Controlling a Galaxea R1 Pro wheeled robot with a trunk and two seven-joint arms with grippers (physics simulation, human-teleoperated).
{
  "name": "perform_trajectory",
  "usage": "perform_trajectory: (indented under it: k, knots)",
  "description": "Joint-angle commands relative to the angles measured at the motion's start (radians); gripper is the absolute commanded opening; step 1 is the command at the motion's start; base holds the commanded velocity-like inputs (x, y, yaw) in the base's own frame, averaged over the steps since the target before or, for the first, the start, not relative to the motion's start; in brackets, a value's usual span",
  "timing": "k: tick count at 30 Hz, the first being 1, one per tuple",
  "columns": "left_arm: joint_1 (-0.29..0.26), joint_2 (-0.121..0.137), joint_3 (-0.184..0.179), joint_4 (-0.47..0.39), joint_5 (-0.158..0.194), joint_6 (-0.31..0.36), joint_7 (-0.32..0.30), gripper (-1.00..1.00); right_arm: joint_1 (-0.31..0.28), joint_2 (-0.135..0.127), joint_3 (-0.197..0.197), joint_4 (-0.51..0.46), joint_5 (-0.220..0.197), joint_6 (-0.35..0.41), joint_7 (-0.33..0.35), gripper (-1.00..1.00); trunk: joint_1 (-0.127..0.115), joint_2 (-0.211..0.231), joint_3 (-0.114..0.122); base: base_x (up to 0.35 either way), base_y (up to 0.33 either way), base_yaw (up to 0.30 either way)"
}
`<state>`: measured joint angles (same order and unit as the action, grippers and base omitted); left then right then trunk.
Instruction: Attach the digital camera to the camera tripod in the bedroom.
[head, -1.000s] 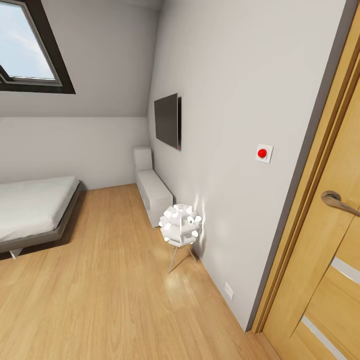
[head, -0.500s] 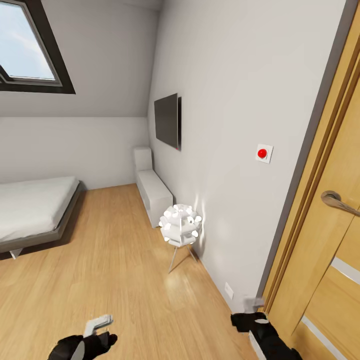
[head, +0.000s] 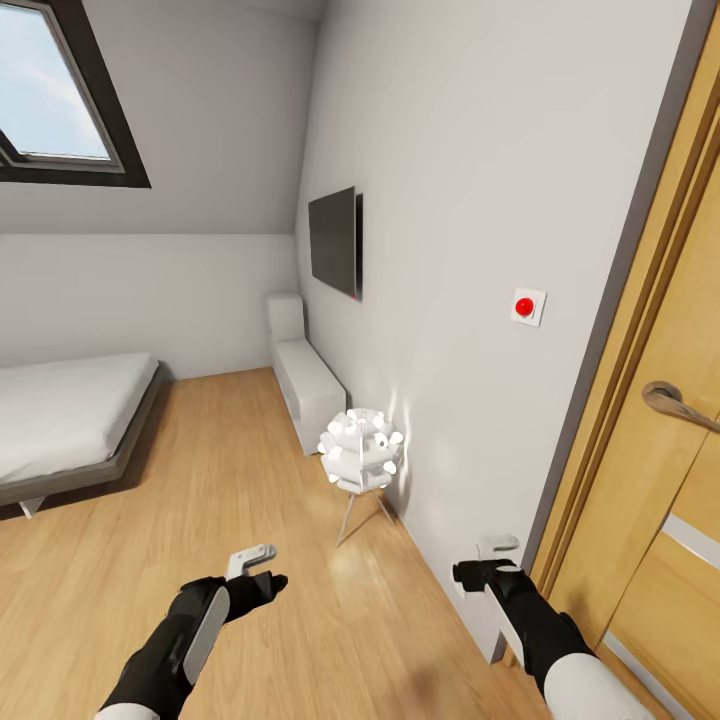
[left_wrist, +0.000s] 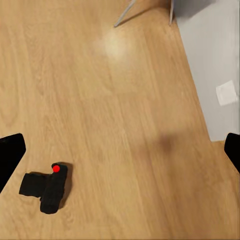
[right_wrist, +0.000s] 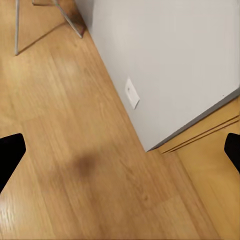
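Observation:
The digital camera (left_wrist: 47, 187), small and black with a red button, lies on the light wood floor in the left wrist view, beneath my left gripper and apart from it. My left gripper (head: 258, 570) hangs above the floor, open, one dark fingertip (left_wrist: 10, 152) at each side of its wrist view. My right gripper (head: 485, 560) is also open and empty, close to the grey wall's corner by the door, with a fingertip (right_wrist: 10, 152) at each edge of its view. The camera tripod is out of view. This is the bedroom with its skylight (head: 50, 90).
A white lamp (head: 362, 450) on thin metal legs stands by the wall ahead. Behind it are a low white cabinet (head: 305, 380) and a wall screen (head: 335, 240). A low grey bed (head: 70, 415) is at the left, a wooden door (head: 650, 500) at the right.
Both arms have come up into the head view from below and reached forward; a second ago neither was in the picture. The room itself has not shifted.

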<state>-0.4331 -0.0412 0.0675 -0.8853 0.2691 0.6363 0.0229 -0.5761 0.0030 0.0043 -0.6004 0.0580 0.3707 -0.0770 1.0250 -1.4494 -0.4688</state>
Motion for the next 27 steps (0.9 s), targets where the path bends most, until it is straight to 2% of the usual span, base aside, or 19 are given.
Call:
perform_trajectory:
  k: [1,5,6,9,15,22,23,24,27]
  knots:
    - [-0.007,-0.008,0.003,-0.002,0.004,0.007,0.014,1.0,-0.002,0.0,0.001,-0.002,0.005,0.007,-0.002,1.0,0.0,-0.001,-0.001,0.0,0.0,0.0]
    - [-0.027,-0.042,-0.002,0.006,-0.011,0.01,0.094,1.0,-0.005,0.001,0.003,-0.003,0.01,0.009,-0.004,1.0,0.0,-0.001,-0.001,0.0,0.0,0.0]
    - [-0.032,-0.062,-0.003,0.01,-0.017,0.01,0.145,1.0,-0.005,0.001,0.003,-0.004,0.012,0.009,-0.005,1.0,0.0,-0.001,-0.001,0.0,0.0,0.0]
    - [-0.037,-0.088,-0.005,0.013,-0.022,0.006,0.212,1.0,-0.006,0.001,0.003,-0.006,0.015,0.01,-0.007,1.0,0.0,-0.001,-0.001,0.0,0.0,0.0]
    - [-0.04,-0.111,-0.024,0.013,-0.025,0.0,0.272,1.0,-0.007,0.001,0.003,-0.009,0.012,0.019,-0.007,1.0,0.0,-0.001,-0.001,0.0,0.0,0.0]
    - [-0.041,-0.124,-0.108,0.007,-0.018,-0.007,0.278,1.0,-0.007,0.0,0.0,-0.01,0.007,0.054,-0.003,1.0,0.0,-0.001,-0.001,0.0,0.0,0.0]
    - [-0.041,-0.13,-0.146,0.007,-0.013,-0.016,0.278,1.0,-0.007,0.0,-0.003,-0.01,0.006,0.062,-0.002,1.0,0.0,-0.001,-0.001,0.0,0.0,0.0]
    - [-0.041,-0.133,-0.164,0.008,-0.008,-0.027,0.279,1.0,-0.007,0.0,-0.004,-0.01,0.006,0.066,-0.002,1.0,0.0,-0.001,-0.001,0.0,0.0,0.0]
    - [-0.041,-0.133,-0.185,0.007,0.003,-0.044,0.281,1.0,-0.007,0.0,-0.005,-0.01,0.005,0.07,-0.001,1.0,0.0,-0.001,-0.001,0.0,0.0,0.0]
